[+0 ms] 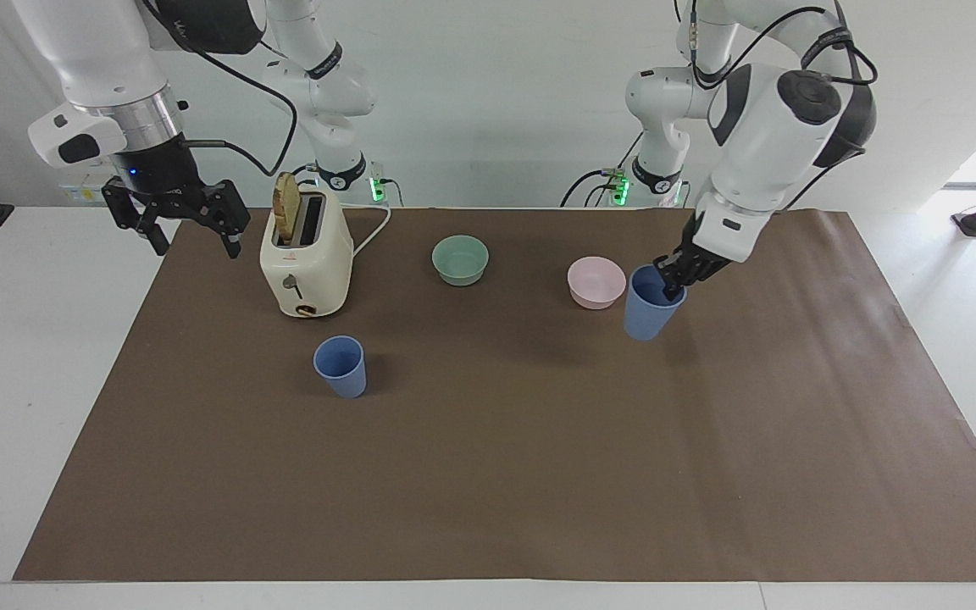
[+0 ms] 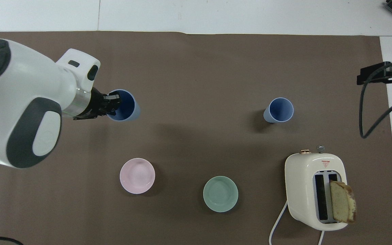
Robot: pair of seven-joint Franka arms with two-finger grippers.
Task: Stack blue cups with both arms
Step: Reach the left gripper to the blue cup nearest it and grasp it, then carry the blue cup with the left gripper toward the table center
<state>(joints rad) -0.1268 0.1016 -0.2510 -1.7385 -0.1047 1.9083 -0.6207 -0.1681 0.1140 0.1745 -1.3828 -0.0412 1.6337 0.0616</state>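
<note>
Right pincer point(image 1: 191, 230) waits, fingers spread, over the white counter point(image 1: 30, 356) edge by the toaster point(image 1: 306, 263). One blue cup point(image 1: 341, 366) stands on the brown mat point(image 1: 496, 457). Left pincer point(image 1: 674, 278) pinches the second cup point(image 1: 648, 303) by its rim, aloft beside the pink bowl point(image 1: 596, 281).

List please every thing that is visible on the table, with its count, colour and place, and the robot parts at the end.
Blue cups: 2, periwinkle blue; one stands on the mat farther from the robots than the toaster, one is held in the air.
Bowls: 2; pale green and pale pink, side by side, nearer to the robots than the standing cup.
Toaster: 1, cream, toward the right arm's end.
Bread slice: 1, tan, upright in a toaster slot.
Mat: 1, brown, covering the table.
Left gripper: black, shut on the raised cup's rim.
Right gripper: black, open, waiting beside the toaster.
</note>
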